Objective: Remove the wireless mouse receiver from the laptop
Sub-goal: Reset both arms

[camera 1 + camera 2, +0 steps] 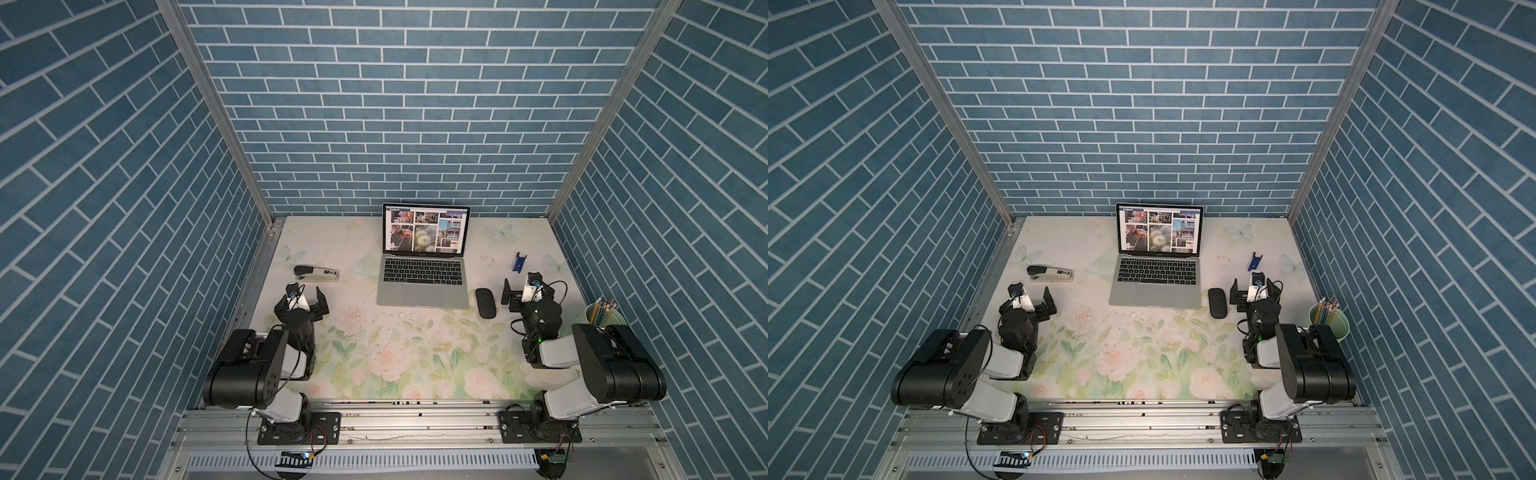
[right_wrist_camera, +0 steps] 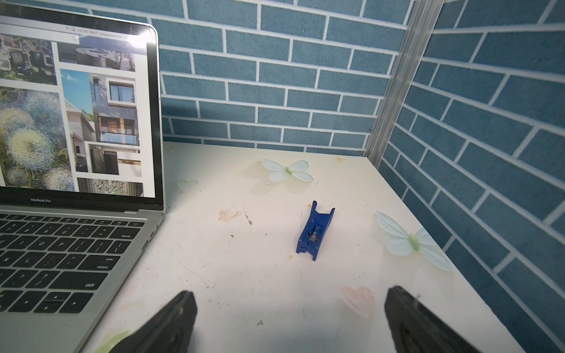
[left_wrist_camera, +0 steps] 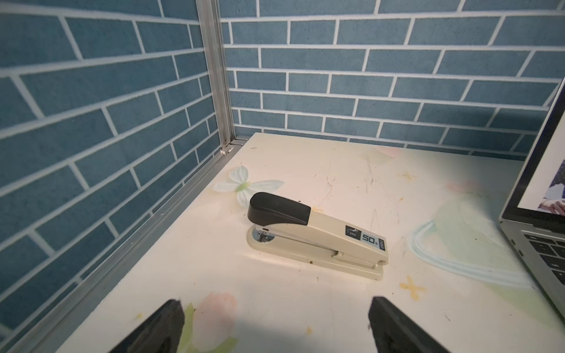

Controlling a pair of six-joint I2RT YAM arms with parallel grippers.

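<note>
Tabletop (image 1: 374,349) in floral print carries the open MacBook Pro laptop (image 1: 422,293) at twelve o'clock, its screen showing a photo grid. We see the left gripper (image 3: 276,305) at its eight o'clock and the right gripper (image 2: 292,293) at four, both with jaws wide and empty. From the laptop, the stapler (image 1: 316,273) lies at nine, the black mouse (image 1: 484,303) at four and the blue plastic piece (image 1: 518,262) at three. We cannot make out the wireless mouse receiver.
</note>
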